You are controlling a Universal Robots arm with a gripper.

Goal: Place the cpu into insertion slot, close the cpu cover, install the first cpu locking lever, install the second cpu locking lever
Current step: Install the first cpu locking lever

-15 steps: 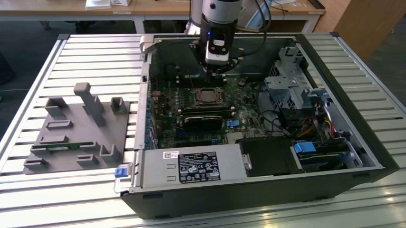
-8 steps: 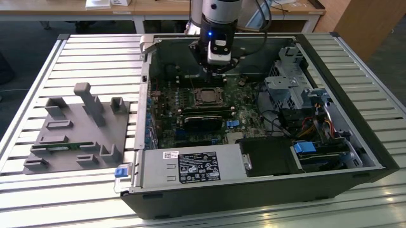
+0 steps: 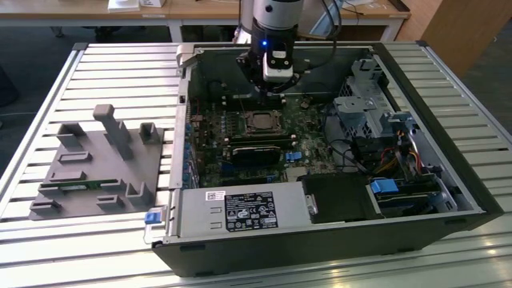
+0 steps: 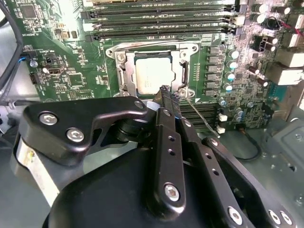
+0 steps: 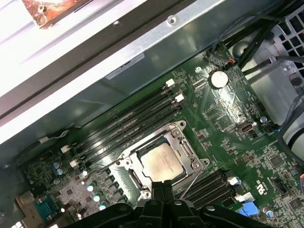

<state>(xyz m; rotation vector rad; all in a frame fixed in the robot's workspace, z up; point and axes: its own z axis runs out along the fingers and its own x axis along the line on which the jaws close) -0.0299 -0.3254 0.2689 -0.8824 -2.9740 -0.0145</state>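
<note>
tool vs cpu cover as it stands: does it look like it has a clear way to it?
Probably yes. In the second wrist view the tool is right at the near edge of the cpu cover, with nothing between them. The memory slots beyond the socket lie low and out of the way.

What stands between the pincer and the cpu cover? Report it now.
Nothing visible does. In the second wrist view the pincer hangs right at the edge of the cpu cover, which lies flat around the cpu in its socket.
</note>
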